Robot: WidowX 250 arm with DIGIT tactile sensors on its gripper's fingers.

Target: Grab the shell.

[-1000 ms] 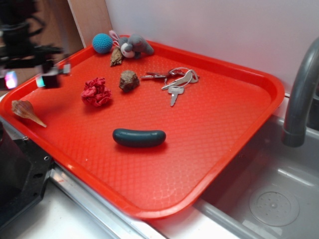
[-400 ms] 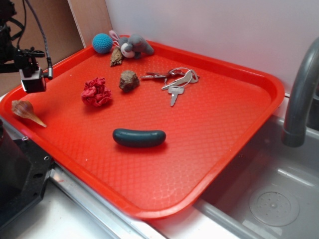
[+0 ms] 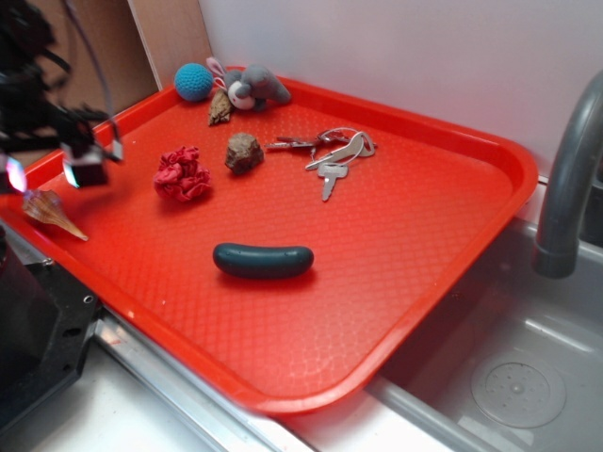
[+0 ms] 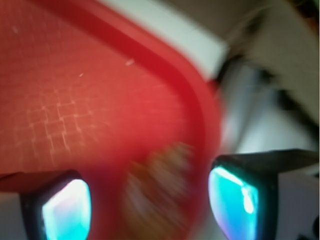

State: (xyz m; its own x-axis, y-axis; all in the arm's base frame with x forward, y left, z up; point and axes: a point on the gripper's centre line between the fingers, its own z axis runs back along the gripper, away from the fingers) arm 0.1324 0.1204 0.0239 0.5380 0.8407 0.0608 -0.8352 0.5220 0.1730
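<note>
**Tan shell at the tray's left rim, gripper above it**

Tan and cream, the shell (image 3: 49, 211) lies on the red tray (image 3: 415, 235) at its far left edge, just inside the raised rim. Its ridged wide end points toward the rim; the thin orange-tan tip runs out toward the tray's middle. In the wrist view the shell (image 4: 157, 187) is only a blurred brownish patch between the two glowing finger pads (image 4: 67, 210), with the tray's curved rim right beside it.

The gripper (image 3: 89, 162) hangs just above and a little behind the shell, blurred. Its fingers stand apart with nothing between them but air; the shell is not held.

Room is tight on the shell's outer side, where the rim rises and a black block sits below the tray's edge. Toward the tray's centre the surface is open: the red scrunchie (image 3: 182, 174) and brown rock (image 3: 244, 152) lie well apart from the shell, and the dark green sausage-shaped piece (image 3: 263, 260) is farther still.
</note>
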